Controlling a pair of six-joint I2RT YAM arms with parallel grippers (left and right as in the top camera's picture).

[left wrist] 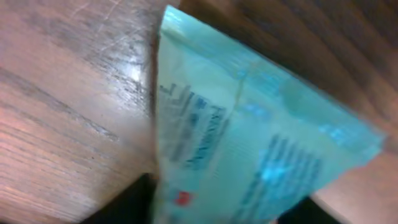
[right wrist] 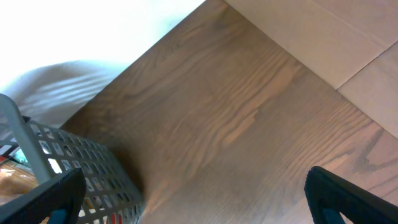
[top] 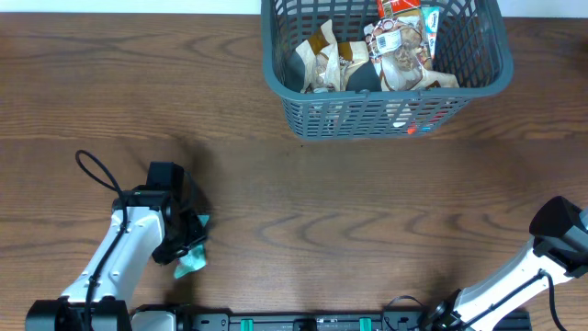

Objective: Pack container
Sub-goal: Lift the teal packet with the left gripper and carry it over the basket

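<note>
Left gripper (top: 184, 245) straddles a flat teal plastic packet (left wrist: 249, 143), near left, grip unclear; right gripper (right wrist: 202, 196) gapes wide, empty.

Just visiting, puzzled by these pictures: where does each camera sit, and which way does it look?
Overhead: above the table, looking straight down; container, teal packet, left arm, right arm.
Left wrist: on the left arm, aimed down at the packet; left fingers at bottom.
Right wrist: on the right arm, facing the container's corner; right fingers spread wide.
Shared with overhead: packet (left wrist), container (right wrist).
</note>
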